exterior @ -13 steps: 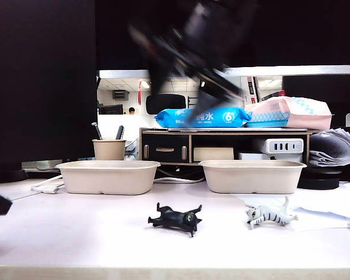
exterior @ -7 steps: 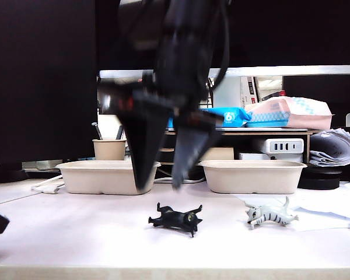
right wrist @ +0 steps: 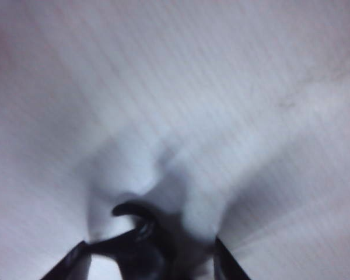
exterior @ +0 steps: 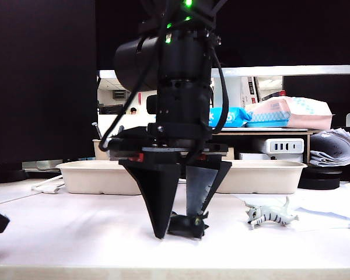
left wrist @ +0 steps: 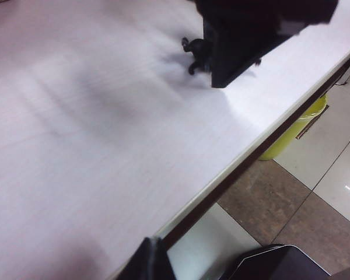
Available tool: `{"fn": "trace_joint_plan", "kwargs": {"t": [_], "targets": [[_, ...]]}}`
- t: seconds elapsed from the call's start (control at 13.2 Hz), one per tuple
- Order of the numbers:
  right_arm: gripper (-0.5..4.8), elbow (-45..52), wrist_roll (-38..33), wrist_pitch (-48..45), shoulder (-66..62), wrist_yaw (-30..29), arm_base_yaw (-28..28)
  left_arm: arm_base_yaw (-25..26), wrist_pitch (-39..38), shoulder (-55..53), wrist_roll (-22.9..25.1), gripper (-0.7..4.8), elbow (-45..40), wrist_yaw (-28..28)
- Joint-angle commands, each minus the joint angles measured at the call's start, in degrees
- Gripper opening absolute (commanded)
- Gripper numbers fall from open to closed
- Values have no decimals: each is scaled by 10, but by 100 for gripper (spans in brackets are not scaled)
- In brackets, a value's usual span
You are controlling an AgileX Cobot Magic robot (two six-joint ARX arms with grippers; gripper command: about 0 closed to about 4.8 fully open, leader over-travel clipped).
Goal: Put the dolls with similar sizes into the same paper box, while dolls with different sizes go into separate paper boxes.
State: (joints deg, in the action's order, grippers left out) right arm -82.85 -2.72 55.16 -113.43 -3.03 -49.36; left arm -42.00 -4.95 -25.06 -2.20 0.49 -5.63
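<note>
A glossy black cat doll (exterior: 191, 224) lies on the white table, near its front and about the middle. My right gripper (exterior: 178, 226) points straight down over it, open, one finger on each side. The right wrist view shows the black cat (right wrist: 141, 245) between the spread fingers of that gripper (right wrist: 149, 269). A grey-white striped cat doll (exterior: 271, 216) lies to the right. Two beige paper boxes stand behind, one left (exterior: 93, 178) and one right (exterior: 262, 178). My left gripper (left wrist: 152, 259) hangs shut over the table's front edge. From there, the right gripper's finger (left wrist: 245, 41) half hides the black cat (left wrist: 193, 51).
A small beige cup (exterior: 108, 149) stands behind the left box. A shelf (exterior: 169, 149) with blue and pink wipe packs runs along the back, and paper stacks (exterior: 335, 149) sit at the right. Below the table edge stands a yellow bin (left wrist: 297, 125).
My right arm has swung down from high above the table and now straddles the black cat. The striped cat doll and both boxes have stayed put, but the black cat has shifted a little to the right.
</note>
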Motion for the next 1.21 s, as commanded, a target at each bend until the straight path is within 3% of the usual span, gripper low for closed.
{"fn": "trace_joint_plan", "kwargs": {"t": [0.08, 0.15, 0.3, 0.68, 0.98, 1.21], "targets": [[235, -2, 2, 0, 0, 8, -2, 0, 8, 2, 1, -5, 0, -2], [165, -2, 2, 0, 0, 12, -1, 0, 8, 3, 0, -5, 0, -2], [93, -2, 2, -2, 0, 21, -1, 0, 8, 11, 0, -5, 0, -2], [94, -4, -15, -37, 14, 31, 30, 0, 7, 112, 0, -5, 0, -2], [94, -4, -20, -139, 46, 33, 101, 1, 8, 226, 0, -5, 0, -2], [117, -4, -20, -231, 53, 33, 173, 1, 8, 249, 1, -5, 0, -2]]}}
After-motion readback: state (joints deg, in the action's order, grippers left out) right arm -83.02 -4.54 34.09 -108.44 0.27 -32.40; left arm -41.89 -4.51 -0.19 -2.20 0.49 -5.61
